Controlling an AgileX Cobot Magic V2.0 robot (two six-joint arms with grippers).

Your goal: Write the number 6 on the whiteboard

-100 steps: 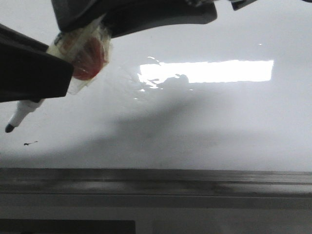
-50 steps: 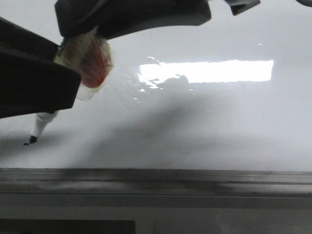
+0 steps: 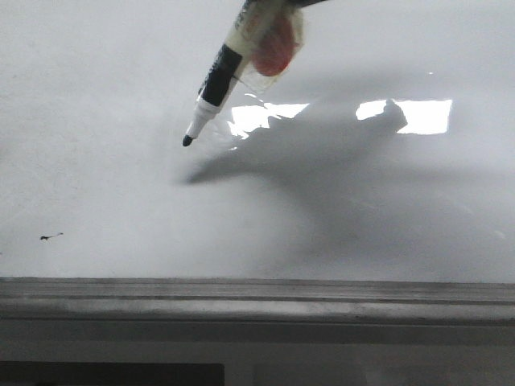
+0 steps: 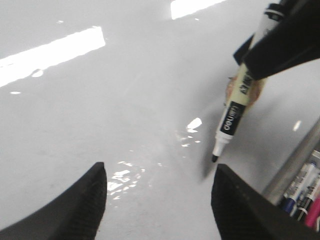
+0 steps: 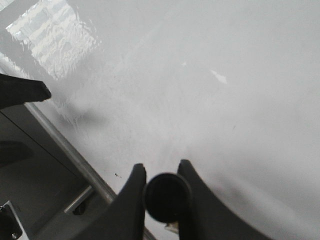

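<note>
The whiteboard (image 3: 338,217) is glossy white with a grey frame edge (image 3: 257,291) at the front. No number 6 shows on it, only a tiny black squiggle (image 3: 50,236). My right gripper (image 5: 162,165) is shut on a black-and-white marker (image 3: 216,80), whose round back end (image 5: 166,197) sits between the fingers. The marker slants down to the left. Its tip (image 3: 187,141) hangs a little above the board, apart from its shadow. My left gripper (image 4: 160,167) is open and empty over the board, with the marker (image 4: 231,117) just beyond its right finger.
A tray of spare markers (image 4: 302,192) lies past the board's frame (image 4: 292,162). The bright rectangular light reflection (image 3: 422,115) is partly cut by the arm's shadow. The frame edge and squiggle (image 5: 118,175) also show in the right wrist view.
The marker has lifted from the squiggle at the board's left and moved up and right to the middle. Both dark gripper fingers have left the front view's left side.
</note>
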